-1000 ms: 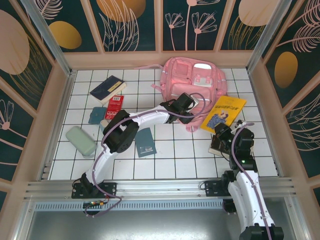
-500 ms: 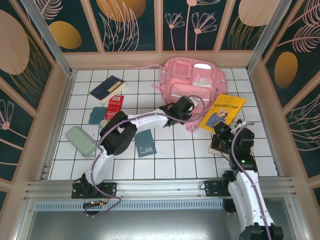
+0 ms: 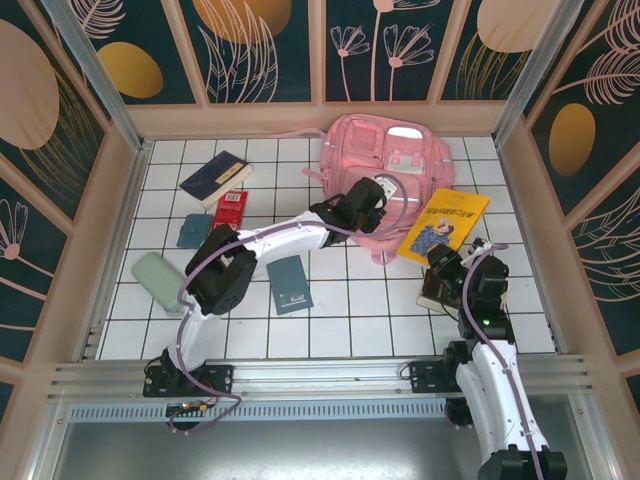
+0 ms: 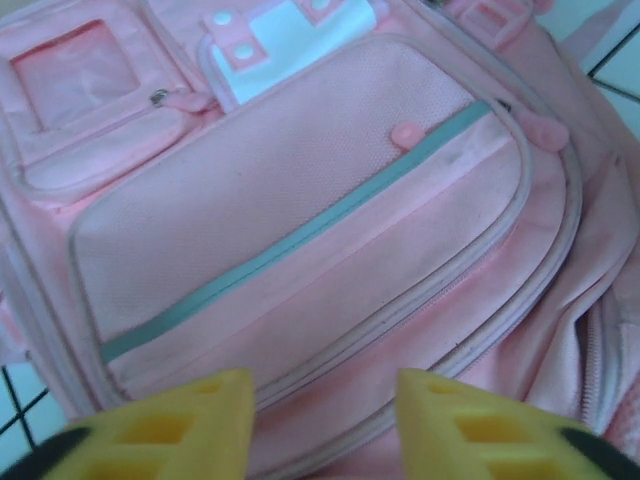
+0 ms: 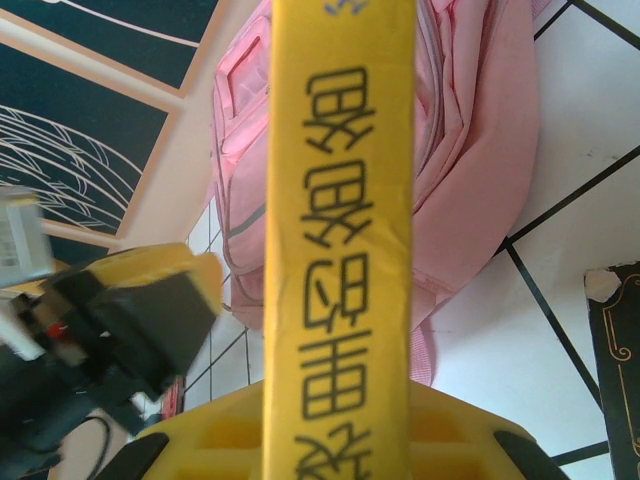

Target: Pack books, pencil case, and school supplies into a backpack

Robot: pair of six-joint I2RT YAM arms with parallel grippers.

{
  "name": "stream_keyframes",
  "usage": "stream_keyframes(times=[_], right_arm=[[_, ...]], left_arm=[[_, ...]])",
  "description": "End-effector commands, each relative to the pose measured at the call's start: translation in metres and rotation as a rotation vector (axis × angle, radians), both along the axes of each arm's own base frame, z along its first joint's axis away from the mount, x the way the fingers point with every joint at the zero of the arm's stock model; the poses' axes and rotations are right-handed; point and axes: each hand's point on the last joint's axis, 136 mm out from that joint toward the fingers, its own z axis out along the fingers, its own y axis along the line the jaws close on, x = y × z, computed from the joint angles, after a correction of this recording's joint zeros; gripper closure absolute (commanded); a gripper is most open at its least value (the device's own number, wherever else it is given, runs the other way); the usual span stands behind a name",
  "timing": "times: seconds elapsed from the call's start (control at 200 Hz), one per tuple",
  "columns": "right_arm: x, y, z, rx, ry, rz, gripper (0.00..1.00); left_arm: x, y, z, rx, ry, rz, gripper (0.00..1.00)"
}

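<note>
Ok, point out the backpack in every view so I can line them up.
Top external: backpack at the table's far centre.
Left wrist: backpack front pocket at centre.
Right wrist: backpack behind the yellow book spine, upper right.
Shared landmark: white tiled table beside it.

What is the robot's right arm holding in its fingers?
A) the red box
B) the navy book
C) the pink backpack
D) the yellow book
D: the yellow book stands edge-on, pinched between the right fingers.
</note>
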Motion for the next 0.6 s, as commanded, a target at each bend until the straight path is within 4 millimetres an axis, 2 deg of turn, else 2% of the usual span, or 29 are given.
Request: stream_keyframes(times=[0.0, 0.41, 0.596], right_arm=[[0.005, 0.001, 0.033, -0.003, -0.124, 0.012, 1.00], [0.001, 0.003, 0.024, 0.013, -0.103, 0.018, 1.00], [0.000, 0.004, 0.020, 0.018, -0.094, 0.023, 1.00]], left_arm=[[0.006, -0.007, -0.027, 0.061, 0.004, -0.029, 0.45], [0.042, -0.023, -0.051, 0.217, -0.131, -0.043, 0.34], [0.041, -0.023, -0.088, 0.320, -0.102, -0.101, 0.32]])
